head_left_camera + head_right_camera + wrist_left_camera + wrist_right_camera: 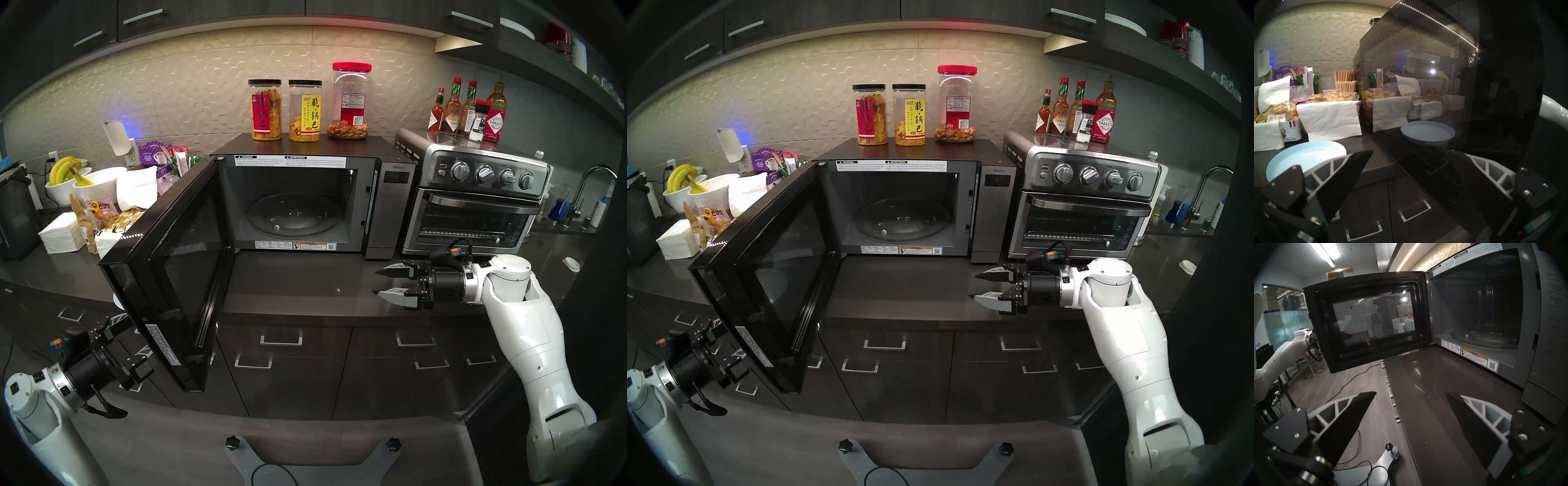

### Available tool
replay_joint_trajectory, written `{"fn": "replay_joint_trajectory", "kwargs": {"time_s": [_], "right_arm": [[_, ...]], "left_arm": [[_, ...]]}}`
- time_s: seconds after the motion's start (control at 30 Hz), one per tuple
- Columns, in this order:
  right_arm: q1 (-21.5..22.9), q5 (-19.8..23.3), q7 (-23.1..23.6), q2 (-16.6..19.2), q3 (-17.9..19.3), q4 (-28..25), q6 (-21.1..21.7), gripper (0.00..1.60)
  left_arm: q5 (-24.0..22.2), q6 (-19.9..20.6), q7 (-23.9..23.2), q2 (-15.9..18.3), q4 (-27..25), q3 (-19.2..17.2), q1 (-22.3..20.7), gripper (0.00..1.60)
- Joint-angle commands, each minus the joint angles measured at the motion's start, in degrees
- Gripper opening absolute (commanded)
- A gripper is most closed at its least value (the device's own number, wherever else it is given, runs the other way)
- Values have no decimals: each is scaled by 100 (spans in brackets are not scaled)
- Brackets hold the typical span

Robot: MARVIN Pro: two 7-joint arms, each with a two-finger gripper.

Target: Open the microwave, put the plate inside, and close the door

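Two grippers, both spread and empty. Our round pale blue plate (pixel 1305 157) sits on the dark counter just ahead-left of our left gripper (pixel 1409 153), behind the swung-open black glass door (pixel 169 271); right gripper (pixel 385 281) is well apart.

Dim kitchen lit by under-cabinet strips; glare on the door (pixel 1423 76); fisheye edges dark, curved.

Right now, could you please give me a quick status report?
Both tools open and empty: left tool, right tool. Door open. Plate on counter by left tool, behind the door.
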Motion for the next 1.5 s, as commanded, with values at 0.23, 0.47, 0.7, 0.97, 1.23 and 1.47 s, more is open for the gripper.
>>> {"fn": "replay_joint_trajectory", "kwargs": {"time_s": [0.23, 0.47, 0.7, 0.97, 1.23, 1.47], "right_arm": [[86, 16, 25, -1, 39, -43, 20, 160], [86, 5, 32, -9, 47, -43, 22, 160], [86, -9, 41, -19, 57, -43, 25, 160], [85, -21, 49, -27, 65, -43, 27, 160], [85, -38, 59, -40, 77, -43, 29, 160], [85, -49, 66, -47, 84, -43, 31, 160]], "left_arm": [[-142, 40, 66, 48, 123, -376, -89, 160], [-133, 101, 99, 167, 323, -526, -182, 160], [-220, 186, 6, 447, 526, -671, -218, 160], [-310, 255, 6, 740, 759, -799, -216, 160], [-717, 106, 6, 1219, 1025, -868, 108, 160], [-951, -81, 6, 1519, 1271, -898, 343, 160]]}}
